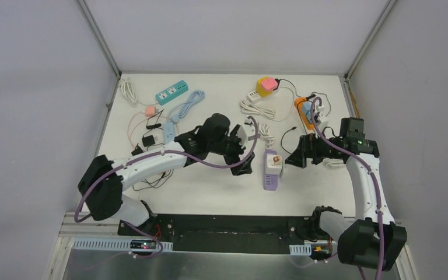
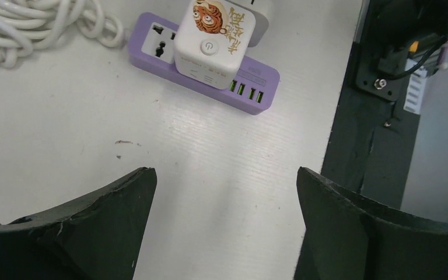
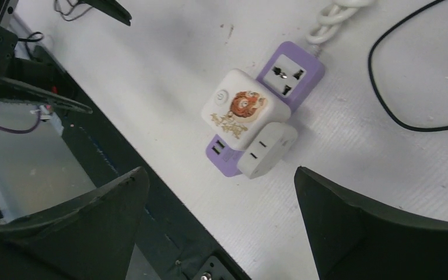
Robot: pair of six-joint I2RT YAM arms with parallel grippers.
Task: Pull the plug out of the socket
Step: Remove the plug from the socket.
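The socket is a purple power strip [image 1: 269, 178] lying at the table's middle, its white cord coiled behind it. A white cube plug [image 1: 275, 162] with a tiger picture and a power button sits in it. The left wrist view has the strip [image 2: 261, 80] and plug [image 2: 213, 41] at the top, and the right wrist view shows the strip [image 3: 291, 73] and plug [image 3: 242, 111] with a smaller white adapter [image 3: 267, 150] beside them. My left gripper [image 1: 242, 165] hovers open just left of the strip; the right gripper [image 1: 297, 157] hovers open just right of it. Neither touches anything.
At the back lie a teal power strip [image 1: 171, 93], a pink-and-yellow cube socket [image 1: 266, 86], an orange strip [image 1: 301, 111], white cable coils [image 1: 255, 106], a blue cable [image 1: 188, 104] and a black adapter [image 1: 149, 140]. A black rail [image 1: 221, 230] borders the near edge.
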